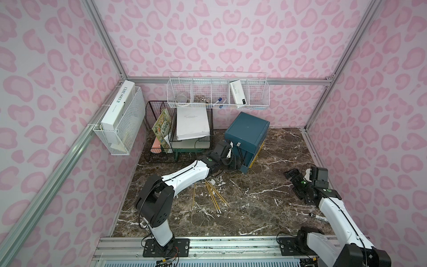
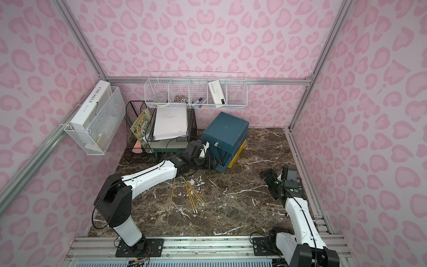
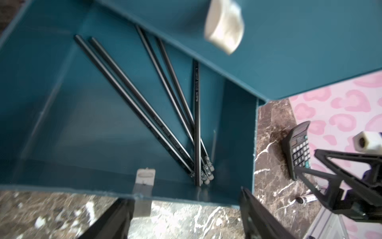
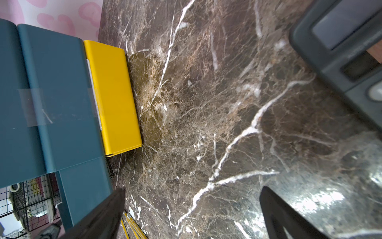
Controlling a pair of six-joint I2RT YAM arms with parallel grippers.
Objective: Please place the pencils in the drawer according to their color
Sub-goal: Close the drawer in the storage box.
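The drawer cabinet (image 1: 247,131) (image 2: 226,131) is dark teal and stands at the back of the table, turned at an angle. One teal drawer (image 3: 62,103) is pulled out, and several black pencils (image 3: 165,115) lie fanned inside it. My left gripper (image 1: 233,159) (image 3: 184,207) hovers open just in front of that drawer's front wall. Its small white handle (image 3: 144,178) sits beside one finger, with nothing gripped. Several yellow pencils (image 1: 213,194) (image 2: 191,195) (image 4: 132,225) lie on the marble near the left arm. The lowest drawer (image 4: 113,95) is yellow. My right gripper (image 1: 292,175) (image 4: 192,207) is open and empty, low over the table at the right.
A black calculator (image 3: 299,149) leans at the right wall near my right gripper. A black-capped marker (image 1: 318,217) (image 3: 308,199) lies beside the right arm. A black wire file rack (image 1: 150,108) stands left of the cabinet. A white wire basket (image 1: 258,101) hangs on the back wall.
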